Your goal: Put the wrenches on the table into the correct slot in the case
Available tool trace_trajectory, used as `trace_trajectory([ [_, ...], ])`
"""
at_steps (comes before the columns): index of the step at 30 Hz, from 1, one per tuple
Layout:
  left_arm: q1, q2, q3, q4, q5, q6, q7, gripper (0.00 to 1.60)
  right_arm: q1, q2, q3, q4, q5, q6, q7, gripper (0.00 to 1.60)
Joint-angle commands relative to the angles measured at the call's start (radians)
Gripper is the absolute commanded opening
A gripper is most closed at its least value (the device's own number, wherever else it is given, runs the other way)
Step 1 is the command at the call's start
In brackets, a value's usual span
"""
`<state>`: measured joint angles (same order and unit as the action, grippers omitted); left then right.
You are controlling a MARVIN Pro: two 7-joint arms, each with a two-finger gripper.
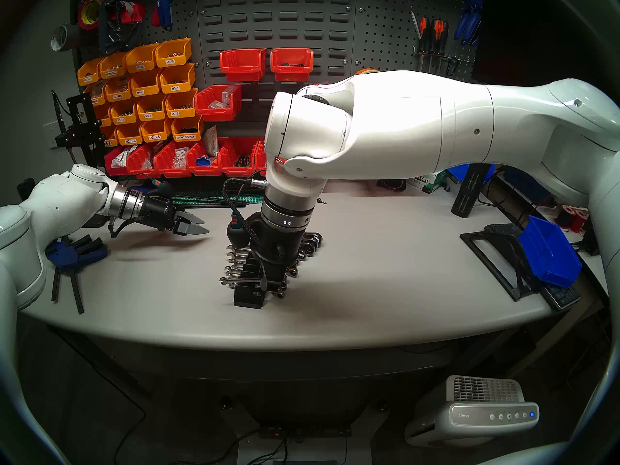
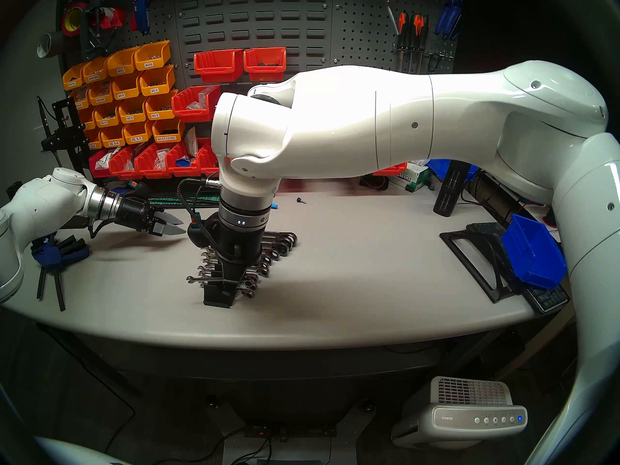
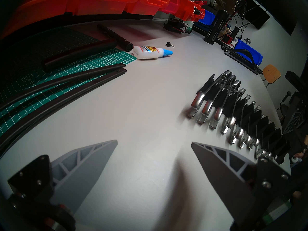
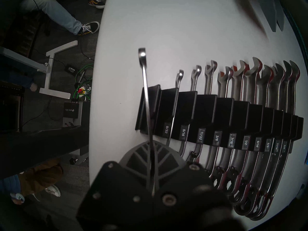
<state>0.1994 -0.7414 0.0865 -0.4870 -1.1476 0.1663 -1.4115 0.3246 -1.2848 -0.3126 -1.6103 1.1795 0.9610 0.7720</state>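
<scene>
Right wrist view: right gripper (image 4: pixel 152 152) is clenching a slim silver wrench (image 4: pixel 145 85) between its two fingers, the shank running up the middle of the picture and the open jaw end reaching past the rack; the wrench is lying over the end groove of the black rack (image 4: pixel 216 112), next to the groove labelled 9/32, and whether it is seated in that groove cannot be told; the remaining grooves, labelled 5/16 through 3/4, are each holding a chrome ratchet wrench (image 4: pixel 260 167). Head views: the rack is standing near the middle of the grey table (image 1: pixel 385 286), with the right gripper pointing steeply down over its near end; left gripper (image 1: pixel 198 226) is hanging above the table to the left of the rack, well apart from it, its grey fingers (image 3: pixel 93 160) spread and holding nothing. Left wrist view: a glue bottle (image 3: pixel 150 52) is lying beside a green cutting mat (image 3: pixel 70 72); red bins (image 1: pixel 174 162) are lining the back of the table.
</scene>
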Motion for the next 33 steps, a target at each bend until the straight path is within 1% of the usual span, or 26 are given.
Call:
trace_trajectory([
  [1, -0.027, -0.002, -0.010, 0.002, -0.002, -0.001, -0.002, 1.60, 0.046, 0.014, 0.002, 0.003, -0.008, -0.001, 0.023, 0.00],
  [8, -0.028, -0.002, -0.010, 0.002, -0.002, -0.001, -0.002, 1.60, 0.049, 0.013, -0.002, 0.003, -0.010, -0.001, 0.032, 0.00],
  [11, -0.027, -0.002, -0.010, 0.002, -0.002, -0.001, -0.002, 1.60, 0.047, 0.013, 0.001, 0.006, -0.007, -0.001, 0.035, 0.00],
  [12, -0.027, -0.002, -0.010, 0.002, -0.002, -0.001, -0.002, 1.60, 0.037, 0.014, 0.011, 0.011, 0.001, -0.001, 0.033, 0.00],
  [19, -0.027, -0.002, -0.010, 0.002, -0.002, -0.001, -0.002, 1.60, 0.023, -0.016, 0.027, 0.042, 0.005, -0.014, 0.024, 0.00],
  [33, -0.028, -0.002, -0.010, 0.002, -0.001, -0.001, -0.002, 1.60, 0.033, -0.035, 0.009, 0.038, 0.024, -0.001, 0.017, 0.00],
])
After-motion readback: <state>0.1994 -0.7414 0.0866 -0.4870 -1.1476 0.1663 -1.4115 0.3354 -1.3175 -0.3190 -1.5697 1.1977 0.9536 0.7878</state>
